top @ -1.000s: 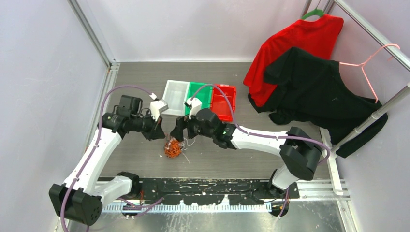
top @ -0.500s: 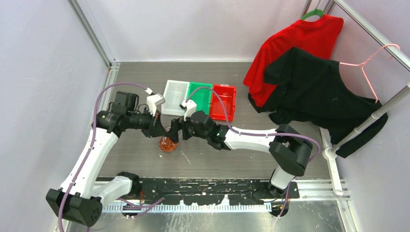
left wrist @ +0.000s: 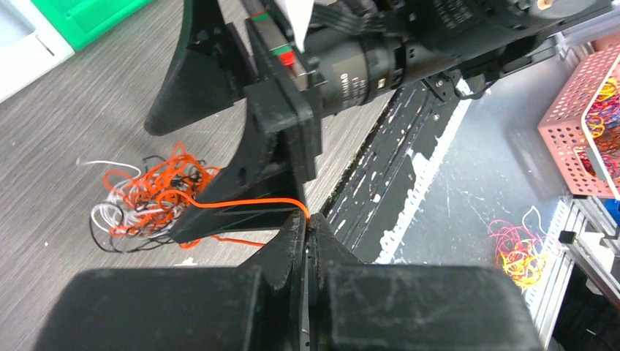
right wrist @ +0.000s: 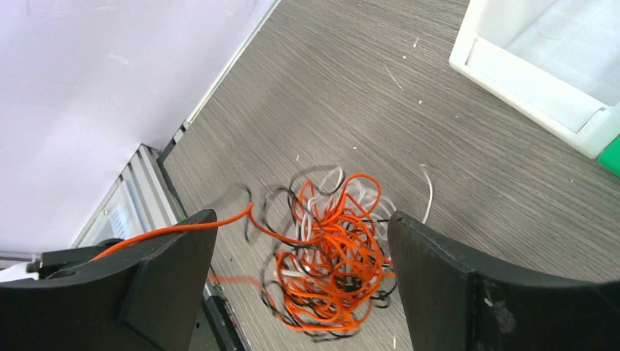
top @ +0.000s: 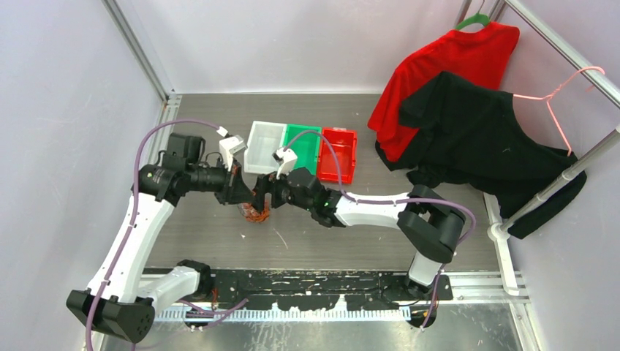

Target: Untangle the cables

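Observation:
The cables are one fist-sized clump [top: 255, 212] of orange, white and black strands near the table's middle left. My left gripper [top: 244, 196] is shut on a single orange strand [left wrist: 248, 203] that curves loosely from its fingertips [left wrist: 308, 219] to the clump [left wrist: 150, 197]. In the right wrist view the clump [right wrist: 333, 270] is slightly blurred and sits between the wide-open fingers [right wrist: 468, 292] of my right gripper [right wrist: 303, 285]; none of them touches it. The right gripper [top: 263, 196] faces the left one closely over the clump.
White [top: 265, 137], green [top: 302, 142] and red [top: 338, 155] bins stand in a row just beyond the grippers. Red and black shirts [top: 468, 117] hang on a rack at the right. A loose white strand [top: 280, 238] lies on the table. A pink basket [left wrist: 585, 102] sits off the table.
The left gripper has risen, and the right gripper and the clump have shifted slightly left. The left gripper stays shut on the orange strand; the right stays open.

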Motion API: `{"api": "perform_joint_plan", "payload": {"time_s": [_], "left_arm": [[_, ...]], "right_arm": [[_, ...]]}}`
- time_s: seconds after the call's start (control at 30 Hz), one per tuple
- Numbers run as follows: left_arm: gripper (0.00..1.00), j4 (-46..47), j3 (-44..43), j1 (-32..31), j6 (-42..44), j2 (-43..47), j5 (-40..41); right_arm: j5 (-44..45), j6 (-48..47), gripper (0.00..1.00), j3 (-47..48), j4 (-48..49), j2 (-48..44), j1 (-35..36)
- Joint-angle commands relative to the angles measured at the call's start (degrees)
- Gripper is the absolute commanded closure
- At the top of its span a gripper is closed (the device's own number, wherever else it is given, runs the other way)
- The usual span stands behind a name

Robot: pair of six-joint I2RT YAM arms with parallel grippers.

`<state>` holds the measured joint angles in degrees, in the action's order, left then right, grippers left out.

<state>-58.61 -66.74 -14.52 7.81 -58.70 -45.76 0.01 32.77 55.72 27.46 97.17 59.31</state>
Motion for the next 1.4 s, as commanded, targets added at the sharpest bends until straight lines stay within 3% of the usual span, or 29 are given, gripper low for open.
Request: {"api": "perform_joint_plan", "payload": {"time_s": [0.0,0.3,0.8,1.17,1.37], "left_arm": [[1.0,-1.3,-3.3,-0.2,-1.4,0.7,-5.4],[1.0,-3.1,-11.2,-0.2,-2.2,0.1,-7.9],[1.0,-1.0,-28.7,-0.2,-2.2,-3.4,-4.0],[1.0,10.8,-34.7,-0.2,-1.9,-2.0,8.2],[1.0,25.1,-33.3,-0.2,-3.5,0.7,16.9]], "right_arm": [[3.1,2.5,0.09,0.8,6.2,1.3,0.4],[7.8,1.9,0.1,-2.7,6.1,1.9,0.4],[15.8,0.9,0.12,-12.0,6.1,-0.8,0.4],[17.6,1.2,0.12,-17.6,6.9,-2.3,0.4],[17.6,0.9,0.13,-18.3,6.2,-3.2,0.4]]}}
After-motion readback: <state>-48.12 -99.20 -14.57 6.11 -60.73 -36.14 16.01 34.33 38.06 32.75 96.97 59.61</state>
